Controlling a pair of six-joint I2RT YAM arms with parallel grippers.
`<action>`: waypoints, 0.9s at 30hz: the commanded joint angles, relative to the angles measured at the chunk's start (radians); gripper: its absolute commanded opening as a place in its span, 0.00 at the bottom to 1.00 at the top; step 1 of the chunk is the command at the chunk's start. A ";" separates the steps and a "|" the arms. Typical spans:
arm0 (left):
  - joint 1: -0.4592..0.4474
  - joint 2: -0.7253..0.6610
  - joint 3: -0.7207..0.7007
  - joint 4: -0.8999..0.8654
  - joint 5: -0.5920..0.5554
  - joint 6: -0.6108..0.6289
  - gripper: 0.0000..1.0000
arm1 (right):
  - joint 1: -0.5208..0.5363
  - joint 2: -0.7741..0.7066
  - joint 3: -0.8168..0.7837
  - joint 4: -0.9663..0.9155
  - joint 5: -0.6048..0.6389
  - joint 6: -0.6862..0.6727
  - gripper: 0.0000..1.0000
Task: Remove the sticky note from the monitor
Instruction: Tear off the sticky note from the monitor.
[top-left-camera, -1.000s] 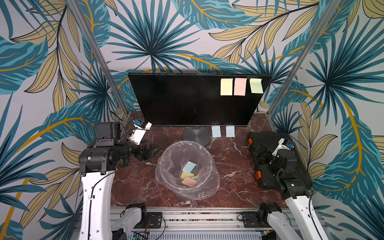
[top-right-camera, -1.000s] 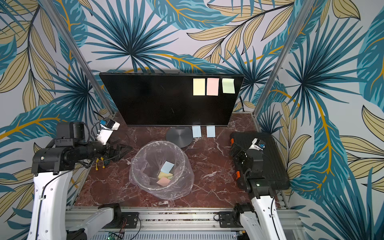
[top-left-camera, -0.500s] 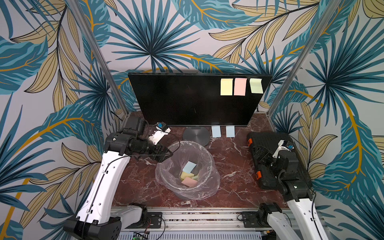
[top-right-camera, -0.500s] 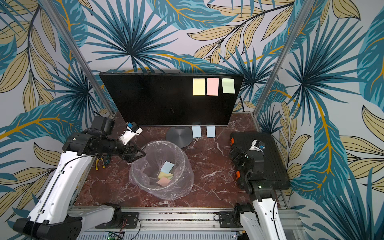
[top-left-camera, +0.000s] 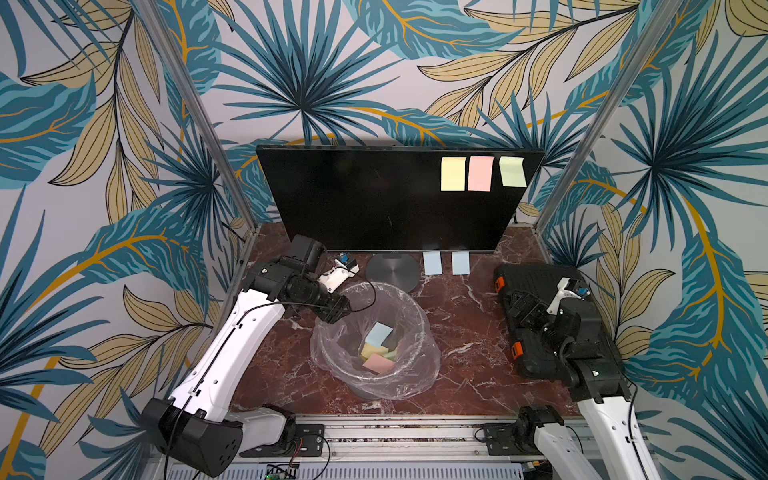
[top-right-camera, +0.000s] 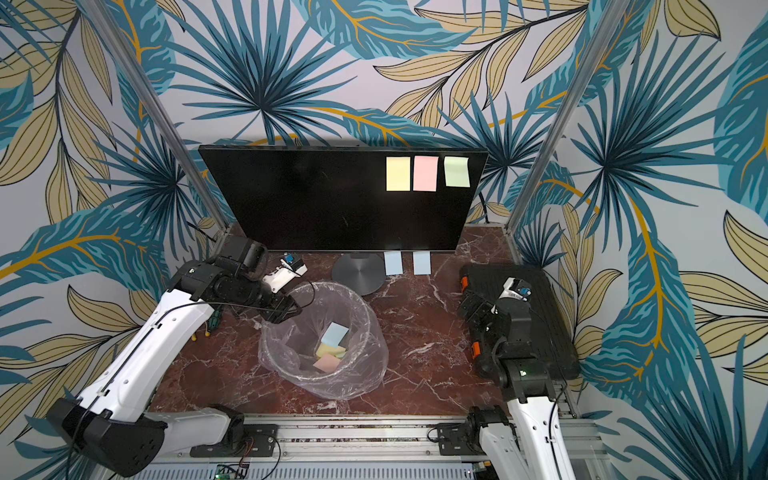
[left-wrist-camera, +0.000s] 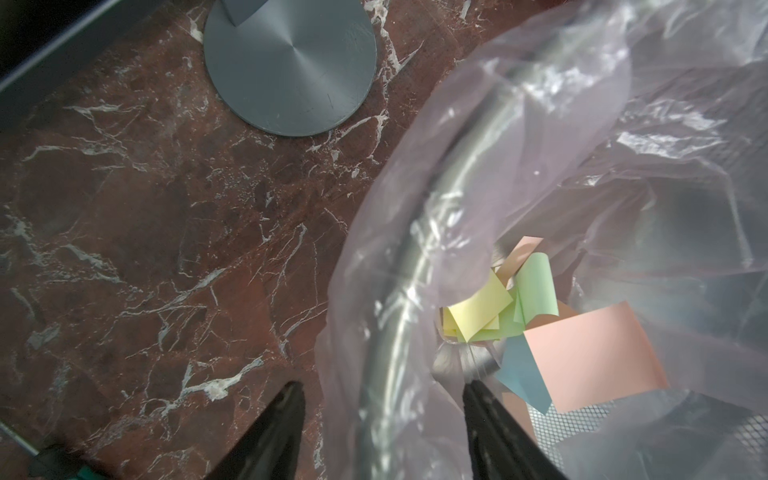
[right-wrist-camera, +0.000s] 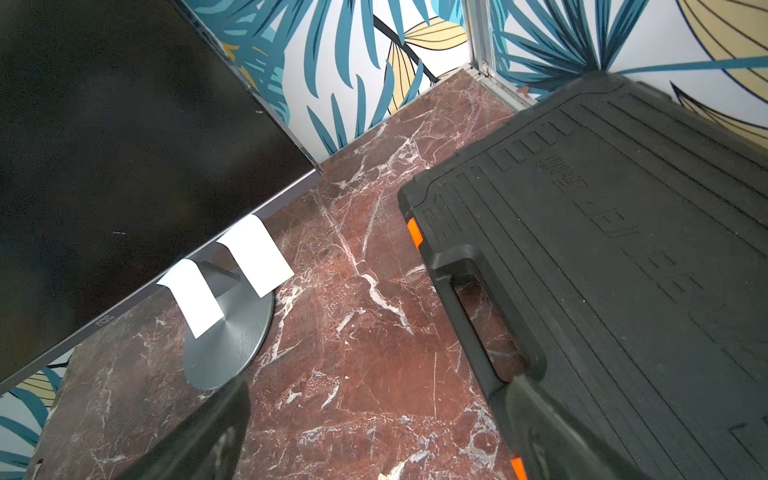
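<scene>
The monitor (top-left-camera: 374, 199) (top-right-camera: 332, 203) stands dark at the back on a round grey base (top-left-camera: 392, 270) (left-wrist-camera: 291, 66). Yellow (top-left-camera: 452, 173), pink (top-left-camera: 480, 173) and green (top-left-camera: 512, 171) sticky notes sit in a row on its upper right screen. Two pale blue notes (top-left-camera: 432, 262) (right-wrist-camera: 257, 253) hang from its bottom edge. My left gripper (top-left-camera: 338, 309) (top-right-camera: 286, 309) (left-wrist-camera: 382, 399) is open, its jaws either side of the bin's left rim and liner, holding nothing. My right gripper (top-left-camera: 521, 309) (right-wrist-camera: 374, 415) stands open and empty over the black case's left edge.
A bin with a clear plastic liner (top-left-camera: 424, 332) (left-wrist-camera: 540, 124) stands mid-table with several dropped notes (top-left-camera: 378, 345) inside. A black ribbed case (top-left-camera: 552, 316) (right-wrist-camera: 623, 249) fills the right side. A small screwdriver (top-right-camera: 212, 324) lies at the left. Metal posts flank the monitor.
My left arm has swung in from the left side to the bin's rim, and its jaws have narrowed. The right arm has barely moved.
</scene>
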 joint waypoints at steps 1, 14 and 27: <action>-0.008 0.009 -0.010 0.027 -0.030 -0.005 0.57 | 0.000 0.001 0.052 -0.031 -0.037 -0.013 0.99; -0.011 0.021 -0.014 0.034 -0.024 -0.014 0.42 | -0.001 0.117 0.245 0.077 -0.366 0.135 0.95; -0.012 0.021 -0.018 0.033 -0.011 -0.013 0.38 | -0.001 0.339 0.460 0.338 -0.506 0.402 0.92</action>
